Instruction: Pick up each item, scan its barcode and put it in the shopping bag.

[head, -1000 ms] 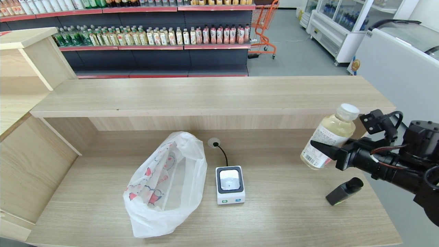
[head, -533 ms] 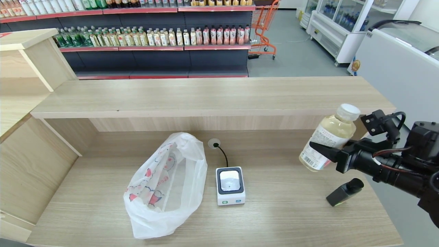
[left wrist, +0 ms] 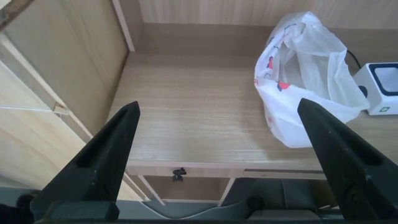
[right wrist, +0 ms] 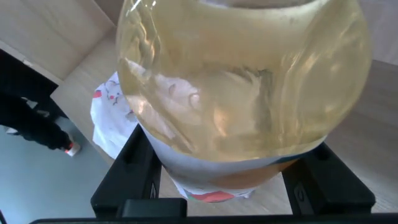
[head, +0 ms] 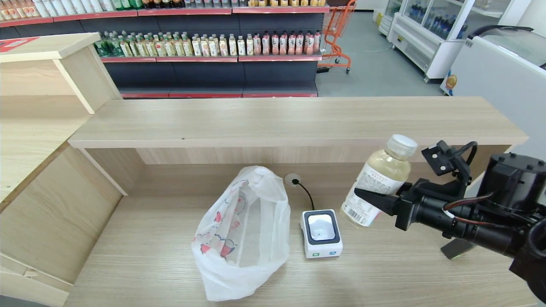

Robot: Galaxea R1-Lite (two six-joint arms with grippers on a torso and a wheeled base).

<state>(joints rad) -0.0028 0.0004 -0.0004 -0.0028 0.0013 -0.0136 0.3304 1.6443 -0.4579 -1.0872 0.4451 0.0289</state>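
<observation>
Clear plastic bottle (head: 381, 181) of pale yellowish liquid, round-bodied, with a white screw cap and a white paper label with a barcode, is clamped in the black right gripper (head: 375, 197). It is held in the air above the wood-grain counter (head: 384, 273), just right of the boxy white scanner (head: 320, 232). Long axis is tilted: cap up and to the right, base down toward the scanner. Thin, crinkled white shopping bag (head: 243, 232) with red print is laid left of the scanner, mouth open. Left gripper (left wrist: 221, 162) is spread wide, nothing held.
</observation>
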